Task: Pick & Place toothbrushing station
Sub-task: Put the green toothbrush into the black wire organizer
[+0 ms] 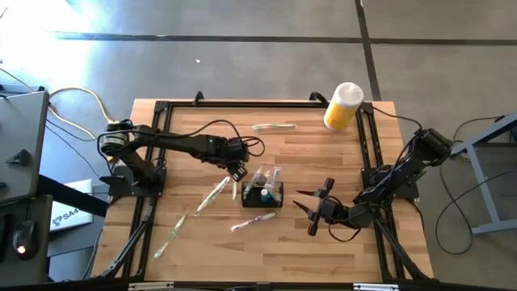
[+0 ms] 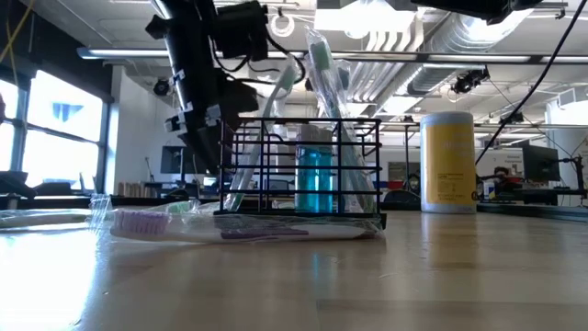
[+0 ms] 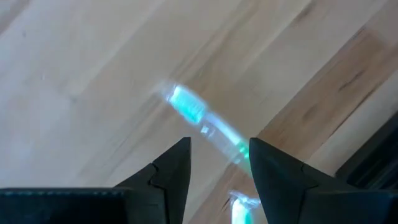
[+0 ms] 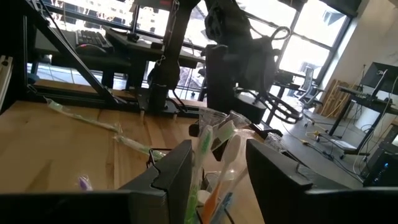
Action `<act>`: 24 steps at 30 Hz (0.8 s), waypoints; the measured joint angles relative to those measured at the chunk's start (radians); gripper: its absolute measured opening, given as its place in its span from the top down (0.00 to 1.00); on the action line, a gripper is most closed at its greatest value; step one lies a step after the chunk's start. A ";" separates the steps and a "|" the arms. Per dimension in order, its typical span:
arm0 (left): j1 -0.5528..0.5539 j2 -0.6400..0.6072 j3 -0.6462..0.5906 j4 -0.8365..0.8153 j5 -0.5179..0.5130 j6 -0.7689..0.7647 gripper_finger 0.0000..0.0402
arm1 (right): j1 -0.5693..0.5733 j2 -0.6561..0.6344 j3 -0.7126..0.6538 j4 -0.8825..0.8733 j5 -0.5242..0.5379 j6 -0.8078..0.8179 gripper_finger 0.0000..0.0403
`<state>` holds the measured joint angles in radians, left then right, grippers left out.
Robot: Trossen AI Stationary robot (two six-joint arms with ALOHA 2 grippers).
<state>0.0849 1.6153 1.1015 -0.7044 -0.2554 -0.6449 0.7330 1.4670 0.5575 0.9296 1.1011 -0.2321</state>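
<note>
High view: toothbrushing station sits mid-table, already holding wrapped brushes; left gripper hovers just beside it, fingers apart over a loose toothbrush, likely lining up; right gripper waits nearby, open, empty.

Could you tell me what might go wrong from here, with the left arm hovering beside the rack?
1. The left gripper hangs open over a wrapped toothbrush right next to the black organiser; a low approach could knock the rack.
2. The brushes already standing in it lean outward and could tip out.
3. Another toothbrush lies against its near side and might get dragged along.
</note>
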 joint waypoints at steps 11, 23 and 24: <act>0.000 0.070 0.002 0.044 0.012 -0.036 0.62 | 0.000 0.000 0.000 0.000 -0.001 0.000 0.64; 0.000 0.100 0.004 0.080 0.022 -0.050 0.62 | 0.000 0.000 0.000 0.001 0.000 0.000 0.64; 0.000 0.100 0.004 0.081 0.021 -0.049 0.62 | 0.000 0.000 0.000 0.001 0.001 0.000 0.64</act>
<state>0.0849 1.7153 1.1057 -0.6234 -0.2343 -0.6937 0.7330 1.4670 0.5575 0.9302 1.1019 -0.2321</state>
